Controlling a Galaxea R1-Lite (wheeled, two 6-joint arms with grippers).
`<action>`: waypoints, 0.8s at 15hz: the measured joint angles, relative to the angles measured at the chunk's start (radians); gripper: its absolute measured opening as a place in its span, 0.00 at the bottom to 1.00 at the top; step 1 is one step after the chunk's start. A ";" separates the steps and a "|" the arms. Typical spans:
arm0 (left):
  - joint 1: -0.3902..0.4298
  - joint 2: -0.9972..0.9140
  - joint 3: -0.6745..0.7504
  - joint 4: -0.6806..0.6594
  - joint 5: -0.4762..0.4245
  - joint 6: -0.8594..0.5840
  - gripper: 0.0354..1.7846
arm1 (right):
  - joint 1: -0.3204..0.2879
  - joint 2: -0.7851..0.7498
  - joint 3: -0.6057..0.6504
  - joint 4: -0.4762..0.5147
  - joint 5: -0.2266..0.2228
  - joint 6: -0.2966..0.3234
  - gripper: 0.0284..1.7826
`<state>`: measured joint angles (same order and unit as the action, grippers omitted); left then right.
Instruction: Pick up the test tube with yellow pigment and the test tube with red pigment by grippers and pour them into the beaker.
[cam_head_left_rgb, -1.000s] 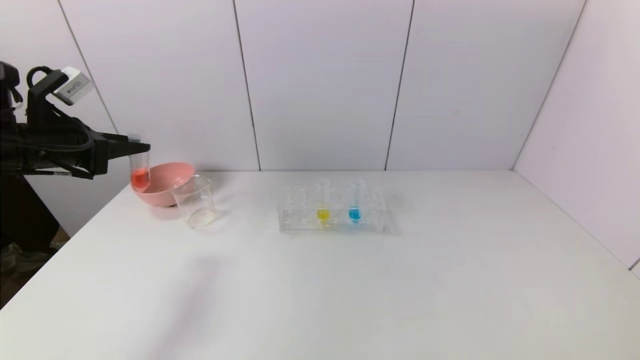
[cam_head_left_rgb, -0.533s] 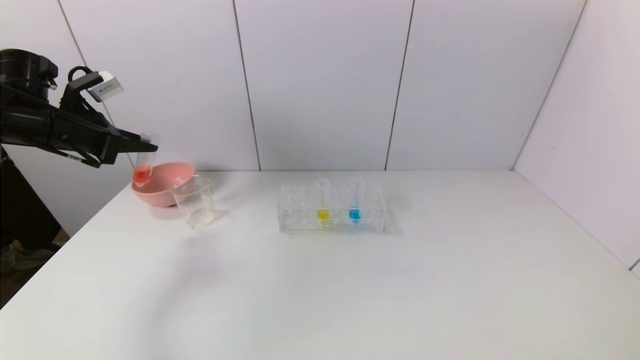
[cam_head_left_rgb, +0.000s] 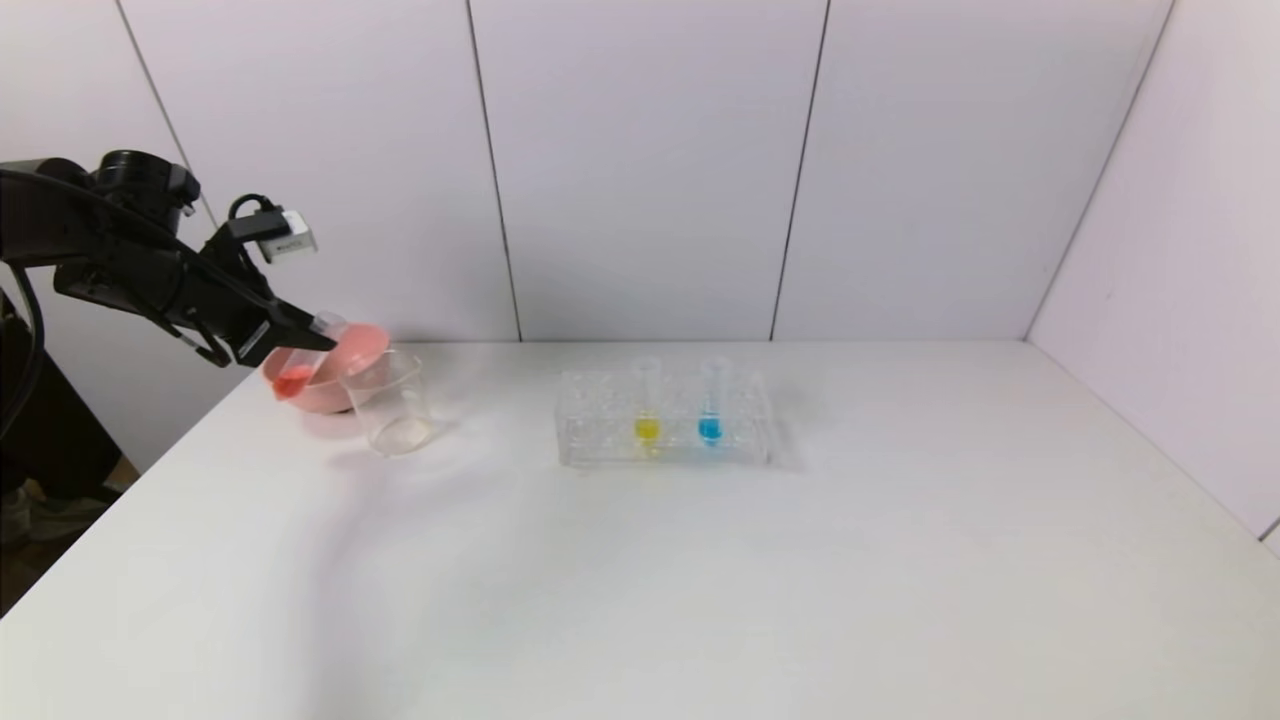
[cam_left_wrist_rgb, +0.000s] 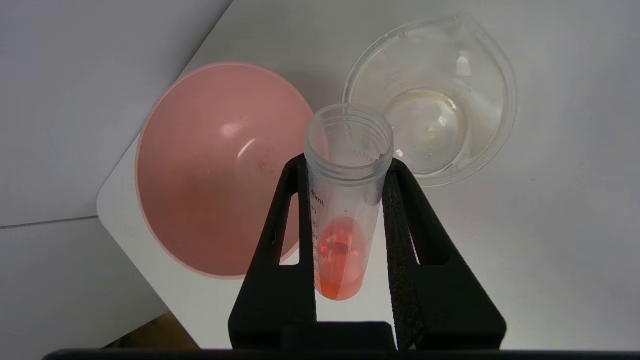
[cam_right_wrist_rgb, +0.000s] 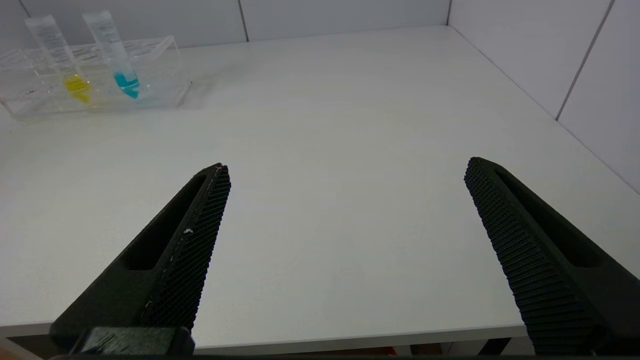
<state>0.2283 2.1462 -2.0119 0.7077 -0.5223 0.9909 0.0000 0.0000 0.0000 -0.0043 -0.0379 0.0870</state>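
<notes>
My left gripper (cam_head_left_rgb: 300, 340) (cam_left_wrist_rgb: 347, 167) is shut on the test tube with red pigment (cam_head_left_rgb: 300, 368) (cam_left_wrist_rgb: 342, 210), gripping just below its open mouth. The tube is tilted, mouth toward the beaker (cam_head_left_rgb: 388, 402) (cam_left_wrist_rgb: 434, 97), red liquid still at its bottom. It hangs over the near rim of the pink bowl, short of the beaker. The test tube with yellow pigment (cam_head_left_rgb: 646, 400) (cam_right_wrist_rgb: 62, 57) stands upright in the clear rack (cam_head_left_rgb: 663, 425). My right gripper (cam_right_wrist_rgb: 345, 172) is open and empty, low over the table's front edge, out of the head view.
A pink bowl (cam_head_left_rgb: 345, 385) (cam_left_wrist_rgb: 220, 165) sits beside the beaker at the table's back left corner. A blue-liquid tube (cam_head_left_rgb: 711, 400) (cam_right_wrist_rgb: 115, 55) stands beside the yellow one in the rack. White wall panels close the back and right sides.
My left arm has moved right and down toward the beaker. The red tube has gone from upright to tilted, mouth toward the beaker. The rack and beaker have not moved.
</notes>
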 joint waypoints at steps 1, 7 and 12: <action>-0.013 0.000 -0.001 0.000 0.028 0.018 0.22 | 0.000 0.000 0.000 0.000 0.000 0.000 0.96; -0.096 -0.011 -0.007 0.003 0.230 0.098 0.22 | 0.000 0.000 0.000 0.000 0.000 0.000 0.96; -0.153 -0.012 -0.013 -0.006 0.349 0.115 0.22 | 0.000 0.000 0.000 0.000 0.000 0.000 0.96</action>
<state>0.0753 2.1340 -2.0247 0.7013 -0.1736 1.1055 0.0000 0.0000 0.0000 -0.0043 -0.0379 0.0870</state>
